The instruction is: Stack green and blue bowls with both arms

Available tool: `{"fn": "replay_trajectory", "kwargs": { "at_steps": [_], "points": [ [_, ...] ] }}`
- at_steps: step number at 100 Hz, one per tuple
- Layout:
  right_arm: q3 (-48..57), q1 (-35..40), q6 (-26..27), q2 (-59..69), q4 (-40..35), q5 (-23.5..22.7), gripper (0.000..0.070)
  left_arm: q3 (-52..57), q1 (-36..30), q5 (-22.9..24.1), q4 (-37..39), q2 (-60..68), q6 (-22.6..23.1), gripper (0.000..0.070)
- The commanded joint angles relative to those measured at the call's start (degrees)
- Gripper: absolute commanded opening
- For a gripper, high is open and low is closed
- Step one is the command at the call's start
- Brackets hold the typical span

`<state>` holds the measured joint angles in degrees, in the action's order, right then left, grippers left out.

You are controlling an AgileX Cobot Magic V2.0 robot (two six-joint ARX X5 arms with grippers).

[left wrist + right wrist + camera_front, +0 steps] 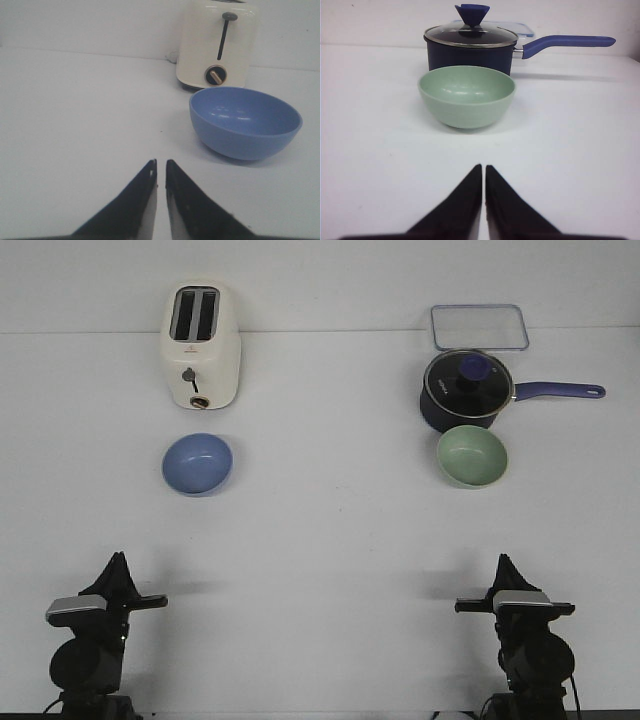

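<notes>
The blue bowl (197,463) stands upright on the white table, left of centre, just in front of the toaster; it also shows in the left wrist view (245,122). The green bowl (472,456) stands upright on the right, just in front of the saucepan; it also shows in the right wrist view (466,96). My left gripper (118,558) sits near the front left edge, shut and empty (160,162), well short of the blue bowl. My right gripper (502,560) sits near the front right edge, shut and empty (483,166), well short of the green bowl.
A cream toaster (201,344) stands behind the blue bowl. A dark navy saucepan (467,390) with glass lid and blue handle pointing right stands right behind the green bowl. A clear rectangular container lid (479,326) lies at the back right.
</notes>
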<state>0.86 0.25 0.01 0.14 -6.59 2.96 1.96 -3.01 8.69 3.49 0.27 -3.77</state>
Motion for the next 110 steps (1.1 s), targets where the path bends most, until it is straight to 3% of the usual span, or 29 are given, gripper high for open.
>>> {"fn": "replay_trajectory", "kwargs": {
  "at_steps": [1, 93, 110],
  "points": [
    [-0.1, -0.1, 0.2, -0.1, 0.6, 0.0, 0.0012, -1.2, 0.0, -0.1, 0.9, -0.1, 0.3, 0.0015],
    [-0.1, -0.1, 0.3, -0.1, 0.6, 0.0, 0.0012, -1.2, 0.0, -0.1, 0.9, -0.1, 0.3, 0.0015],
    [-0.1, -0.1, 8.3, -0.1, 0.4, -2.1, 0.0012, -1.2, 0.0, -0.1, 0.9, -0.1, 0.3, 0.0015]
  ]
}}
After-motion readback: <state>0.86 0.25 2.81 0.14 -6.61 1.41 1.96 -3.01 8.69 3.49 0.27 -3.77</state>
